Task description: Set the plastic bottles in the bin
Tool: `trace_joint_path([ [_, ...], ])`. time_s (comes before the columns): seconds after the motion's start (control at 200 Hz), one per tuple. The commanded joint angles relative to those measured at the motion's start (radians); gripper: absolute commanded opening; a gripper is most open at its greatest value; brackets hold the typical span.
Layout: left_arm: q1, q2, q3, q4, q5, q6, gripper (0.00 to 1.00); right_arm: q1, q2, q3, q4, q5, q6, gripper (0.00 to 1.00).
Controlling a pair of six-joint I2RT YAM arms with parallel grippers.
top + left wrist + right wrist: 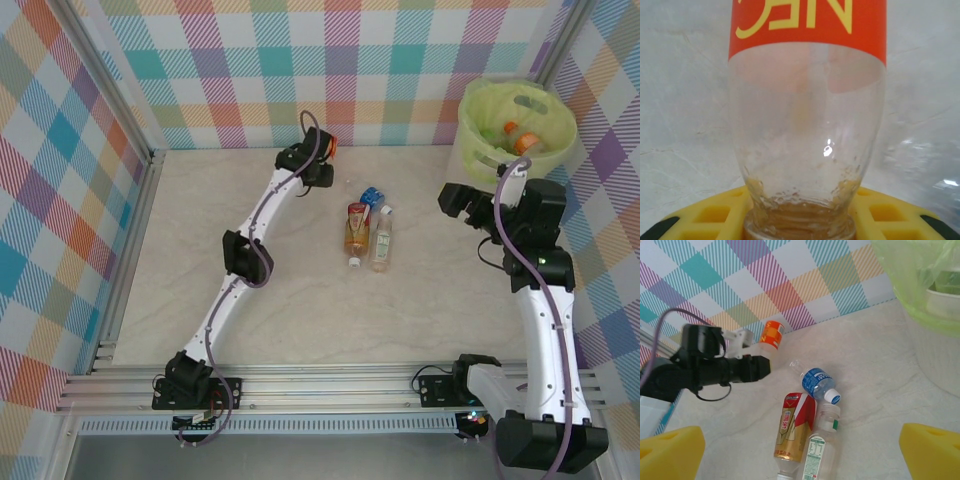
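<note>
My left gripper (320, 160) is shut on the neck of a clear plastic bottle with an orange label (331, 148) near the back wall. Its yellow fingers (705, 215) flank the bottle (805, 125) in the left wrist view. Three more bottles lie together mid-table: a blue-labelled one (372, 198), a red-and-gold one (357, 230) and a clear one with a green-and-white label (382, 240). The bin (470, 150), lined with a lime-green bag, stands at the back right with bottles (524, 142) inside. In front of it my right gripper (458, 200) is open, holding nothing, its yellow fingertips (932, 450) spread wide to the right of the three bottles (795, 427).
Checked walls close in the back and both sides, with a metal rail (130, 250) along the left edge. Bare marble-look tabletop (440, 300) lies between the bottles and my right arm. The bin's green liner (920, 285) hangs at the upper right of the right wrist view.
</note>
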Motion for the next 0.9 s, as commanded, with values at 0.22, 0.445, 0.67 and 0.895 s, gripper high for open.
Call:
trace_joint_path([
  [0.22,-0.007,-0.516,-0.659,0.264,0.086,-0.015,0.19,0.002,0.079,-0.075,0.157,-0.054,0.02,1.0],
  [0.445,-0.016,-0.767,-1.058,0.403,0.089,-0.031,0.21,0.002,0.155,-0.099,0.282,-0.162,0.148,1.0],
  [0.67,-0.042,-0.973,-1.368,0.616,0.17,-0.106,0.2,0.015,0.133,-0.154,0.433,-0.254,0.342,1.0],
  [0.895,-0.093,-1.152,-1.64,0.894,0.353,-0.141,0.21,0.059,0.123,-0.19,0.545,-0.314,0.541,1.0],
])
